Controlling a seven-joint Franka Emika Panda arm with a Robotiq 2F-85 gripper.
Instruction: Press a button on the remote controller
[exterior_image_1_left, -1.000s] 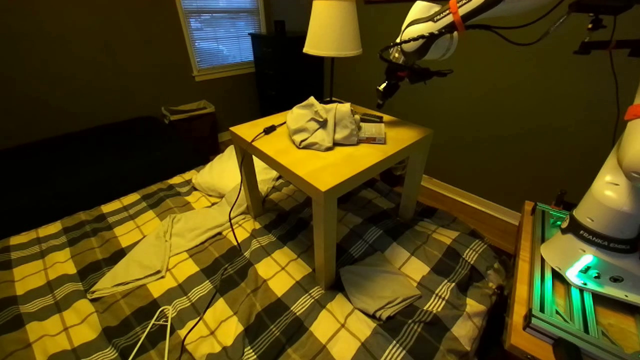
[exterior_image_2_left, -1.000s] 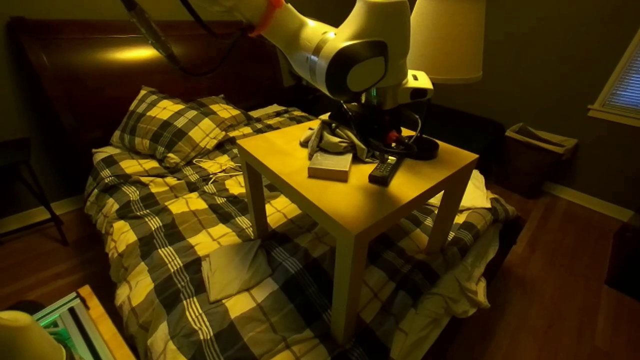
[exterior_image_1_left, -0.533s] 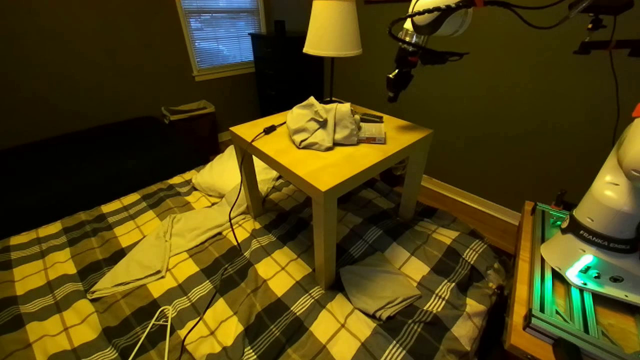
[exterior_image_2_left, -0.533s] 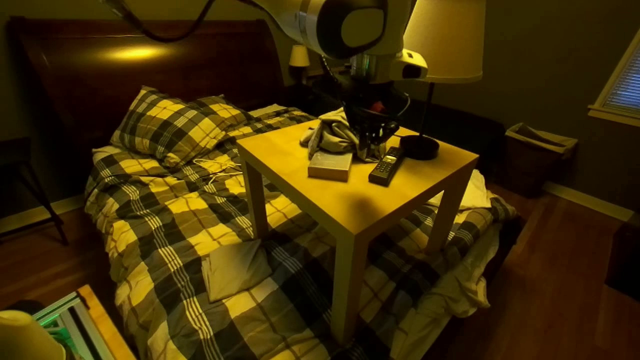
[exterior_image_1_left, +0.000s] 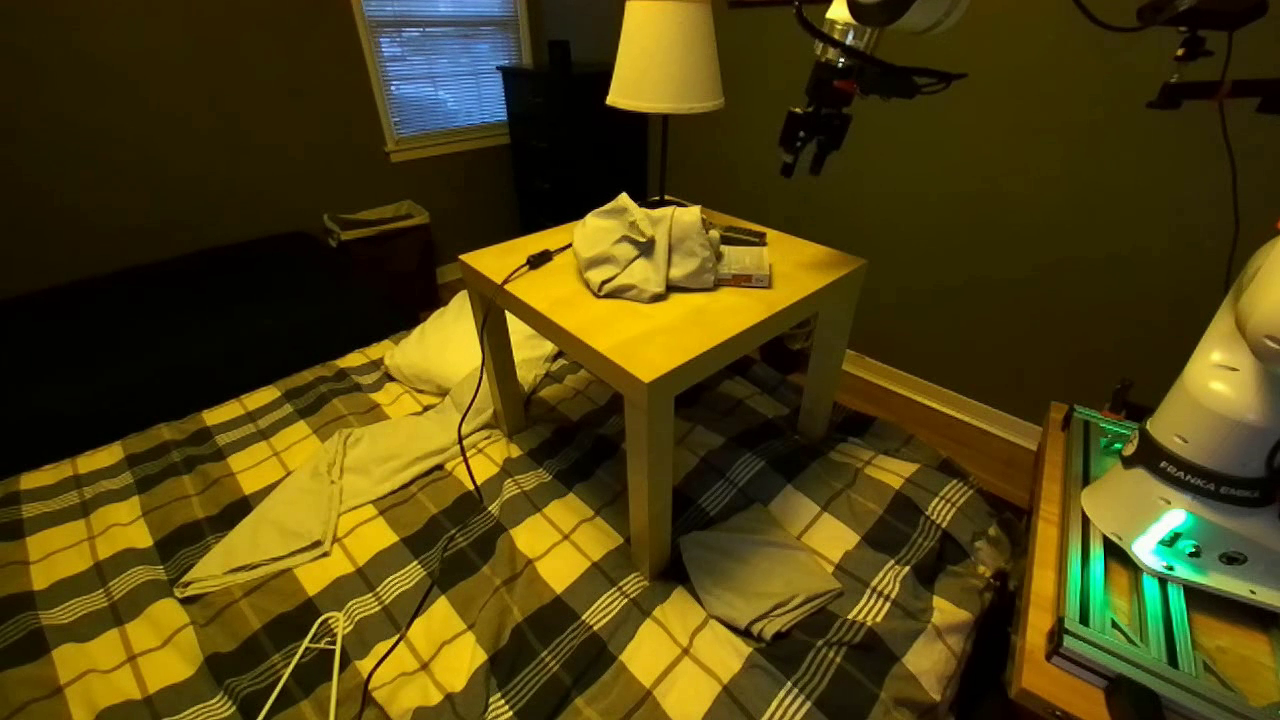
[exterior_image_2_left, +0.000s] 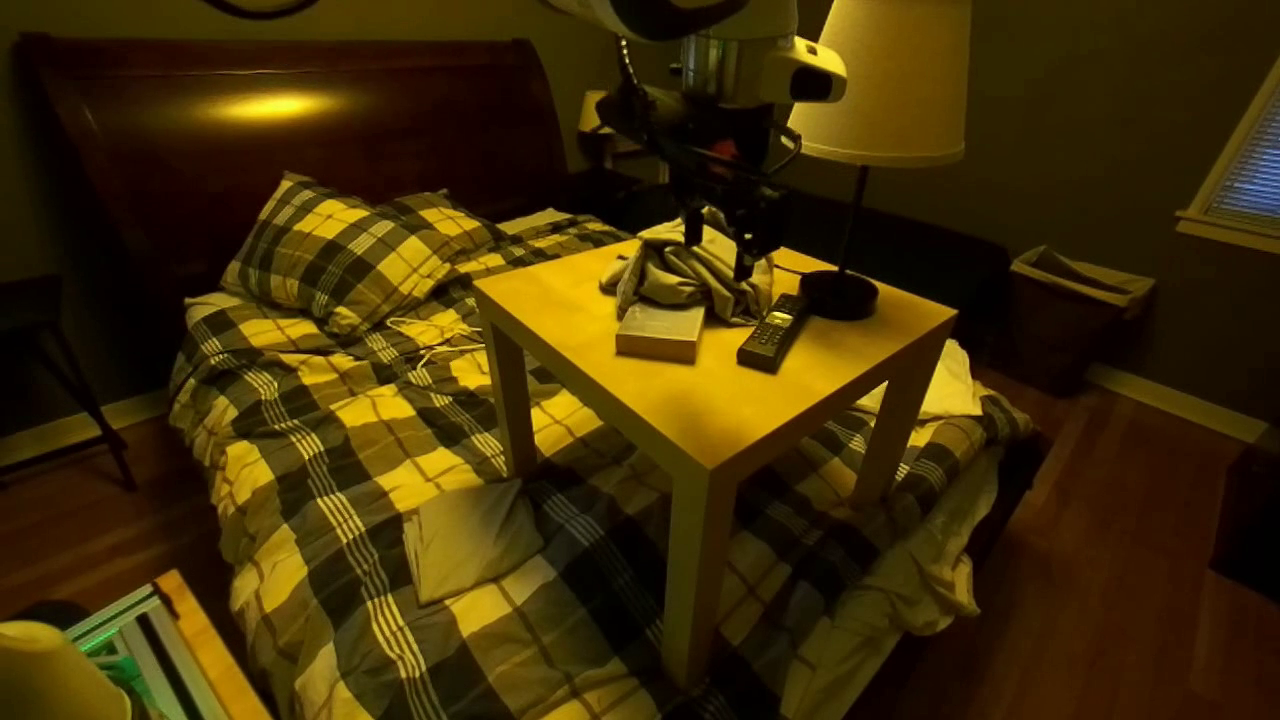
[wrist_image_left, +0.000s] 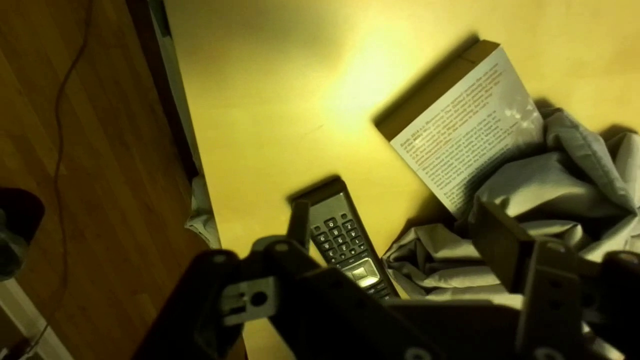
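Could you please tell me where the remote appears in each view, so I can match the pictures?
In an exterior view: the remote, above right of centre, just above the book.
In an exterior view: the remote, right of centre and of the book.
In the wrist view: the remote, below centre, partly hidden by the gripper.
Shared landmark in all views: the book.

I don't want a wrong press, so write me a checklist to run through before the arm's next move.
1. Remote face up on the table: ok; number keys show.
2. Gripper clear of the remote: ok; it hangs above the table.
3. Whole remote visible in the wrist view: not ok; the gripper hides its lower end.
4. Jaws shut, likely better for pressing: not ok; they stand open.
5. Cloth off the visible keys: ok; it lies beside the remote.
6. Target button known: cannot tell; nothing marks one.
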